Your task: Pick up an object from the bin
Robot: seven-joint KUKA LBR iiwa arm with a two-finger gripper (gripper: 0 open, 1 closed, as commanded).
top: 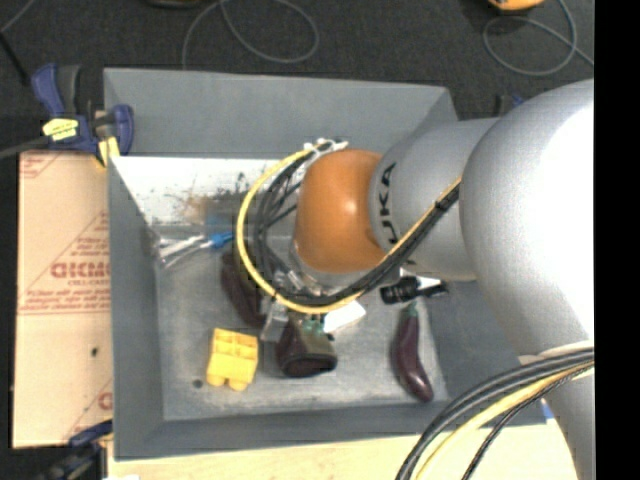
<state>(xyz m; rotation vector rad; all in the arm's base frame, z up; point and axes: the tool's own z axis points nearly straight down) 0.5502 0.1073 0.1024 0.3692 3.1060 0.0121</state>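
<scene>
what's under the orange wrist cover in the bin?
A dark maroon rounded thing pokes out below the orange cover, beside the yellow block; another dark purple piece shows at its left. The bin floor directly beneath is hidden.

We see a grey metal bin (300, 113) w/ a speckled floor. Toward the front lie a yellow toy block (232, 358) at left, a dark maroon cup-like thing (300, 356) just beside it, and a purple eggplant (411, 356) well to the right. Back-left: a clear plastic item w/ a blue bit (192, 241), plus another dark purple obj. (238, 286), partly hidden.
</scene>
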